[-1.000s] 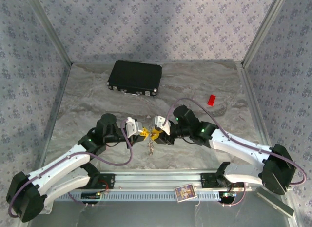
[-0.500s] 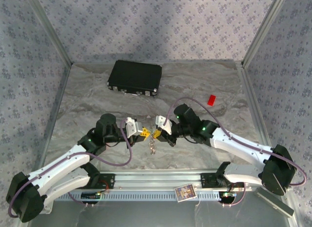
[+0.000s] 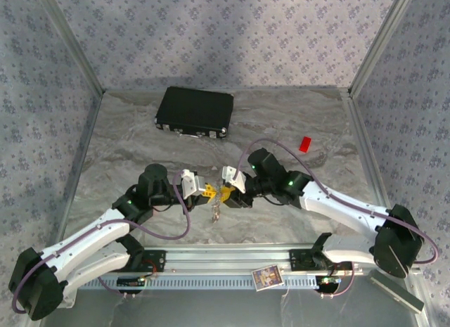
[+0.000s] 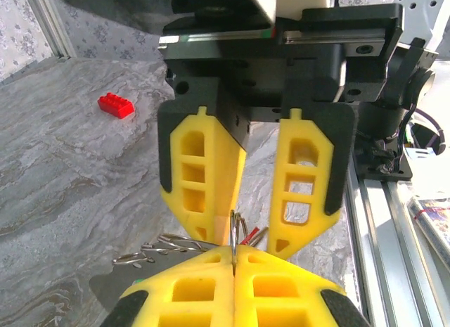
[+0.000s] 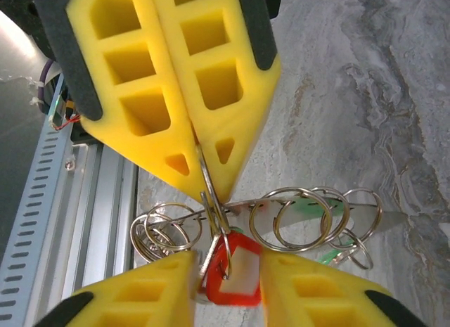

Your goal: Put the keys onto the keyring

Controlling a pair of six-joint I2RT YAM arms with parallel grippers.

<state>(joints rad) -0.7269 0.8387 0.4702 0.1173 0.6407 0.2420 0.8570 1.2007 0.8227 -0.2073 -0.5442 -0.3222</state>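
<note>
Left gripper (image 3: 209, 192): jaws closed, pinching the thin keyring (image 5: 209, 193) edge-on, mid-counter (image 3: 126, 144).
Right gripper (image 3: 225, 194): jaws parted, tip to tip with the left, straddling the red-and-white key tag (image 5: 232, 274) that hangs from the ring.
Also on the ring: green-tagged key (image 5: 309, 209) and several silver loops, bunched just beside.
Black case (image 3: 195, 111): far side.
Red block (image 3: 304, 144): right, well apart.

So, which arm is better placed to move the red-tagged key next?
Right. The left gripper is shut on the ring, so it is busy; the right gripper is open, with the red tag between its fingers.
</note>
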